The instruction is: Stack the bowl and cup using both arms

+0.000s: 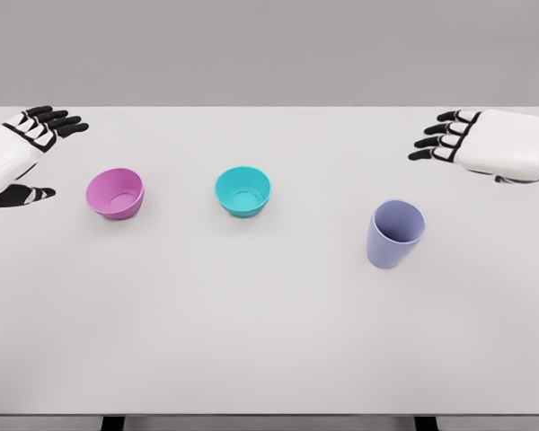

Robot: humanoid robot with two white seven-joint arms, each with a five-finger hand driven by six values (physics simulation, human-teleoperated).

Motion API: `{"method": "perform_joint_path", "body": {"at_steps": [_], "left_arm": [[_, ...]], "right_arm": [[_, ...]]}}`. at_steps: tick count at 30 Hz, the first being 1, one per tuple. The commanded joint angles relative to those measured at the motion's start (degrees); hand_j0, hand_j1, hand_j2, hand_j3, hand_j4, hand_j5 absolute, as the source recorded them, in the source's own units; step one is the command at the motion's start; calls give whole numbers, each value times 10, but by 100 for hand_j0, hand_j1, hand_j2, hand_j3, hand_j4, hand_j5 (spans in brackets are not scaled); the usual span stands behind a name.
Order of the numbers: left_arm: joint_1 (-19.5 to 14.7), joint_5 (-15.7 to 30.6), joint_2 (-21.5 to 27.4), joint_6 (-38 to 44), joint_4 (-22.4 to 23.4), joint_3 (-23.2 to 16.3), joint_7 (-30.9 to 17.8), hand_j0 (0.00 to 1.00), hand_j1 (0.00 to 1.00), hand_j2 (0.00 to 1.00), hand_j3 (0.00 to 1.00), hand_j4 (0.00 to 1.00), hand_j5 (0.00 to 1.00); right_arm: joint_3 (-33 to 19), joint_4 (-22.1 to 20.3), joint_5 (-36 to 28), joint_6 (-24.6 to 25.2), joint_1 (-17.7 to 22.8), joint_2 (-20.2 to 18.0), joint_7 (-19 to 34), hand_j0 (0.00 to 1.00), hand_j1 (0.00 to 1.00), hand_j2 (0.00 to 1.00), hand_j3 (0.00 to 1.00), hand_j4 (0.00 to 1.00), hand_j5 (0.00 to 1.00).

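The left hand point(22, 148) hovers at the tabletop's point(269, 341) left edge, fingers spread and holding nothing. The right hand point(485, 144) hovers at the far right, fingers likewise extended and empty. Three things stand upright and well apart: a pink bowl point(115, 193) near the left hand, a teal bowl point(243, 190) at centre, and a lavender cup point(395, 233) below the right hand.

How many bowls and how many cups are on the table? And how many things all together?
Bowls: 2, the pink bowl and the teal bowl
Cups: 1, the purple cup
Total: 3 things on the white table
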Motion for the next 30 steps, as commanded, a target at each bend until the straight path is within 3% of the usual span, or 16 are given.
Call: {"method": "perform_joint_path", "body": {"at_steps": [1,5,6,7,9,11,14,16,17,19,20,22,24,28,30], "left_arm": [[0,4,0,0,0,1,0,100,100,100,100,100,100],[-7,0,-2,0,0,6,-7,100,100,100,100,100,100],[-10,8,-2,0,2,9,-41,100,100,100,100,100,100],[-12,18,-2,0,1,10,-79,100,100,100,100,100,100],[-11,109,0,0,0,5,-211,100,100,100,100,100,100],[-33,186,20,0,-2,1,-352,100,100,100,100,100,100],[-69,217,29,0,-3,-12,-359,100,100,100,100,100,100],[-113,215,26,0,3,-53,-359,100,100,100,100,100,100],[-140,216,25,0,11,-83,-359,100,100,100,100,100,100],[-215,240,24,0,46,-176,-359,100,100,100,100,100,100],[-237,248,24,0,56,-206,-359,100,100,100,100,100,100],[-293,269,22,0,80,-288,-359,100,100,100,100,100,100],[-344,297,23,0,92,-364,-359,100,100,100,100,100,100],[-395,299,24,0,114,-391,-359,100,100,100,100,100,100],[-411,296,23,0,128,-401,-359,100,100,100,100,100,100]], "right_arm": [[0,-2,-14,1,-1,5,1,100,100,100,100,100,100],[-1,-2,-50,1,-1,12,1,100,100,100,100,100,100],[-1,-2,-50,1,-1,13,1,100,100,100,100,100,100],[-1,-2,-50,1,-1,13,1,100,100,100,100,100,100],[-1,-2,-51,1,-1,13,1,100,100,100,100,100,100],[-1,-2,-51,1,-1,13,1,100,100,100,100,100,100],[-3,0,-51,1,-1,9,1,100,100,100,100,100,100],[-13,3,-63,1,0,1,1,100,100,100,100,100,100],[-26,4,-84,1,2,-6,1,100,100,100,100,100,100],[-39,4,-197,1,18,-31,1,100,100,100,100,100,100],[-46,6,-240,1,21,-41,1,100,100,100,100,100,100],[-117,9,-302,1,38,-18,1,100,100,100,100,100,100],[-140,3,-300,1,58,-20,1,100,100,100,100,100,100],[-148,-2,-272,1,83,-16,1,100,100,100,100,100,100],[-155,3,-218,1,85,-13,1,100,100,100,100,100,100]]}}
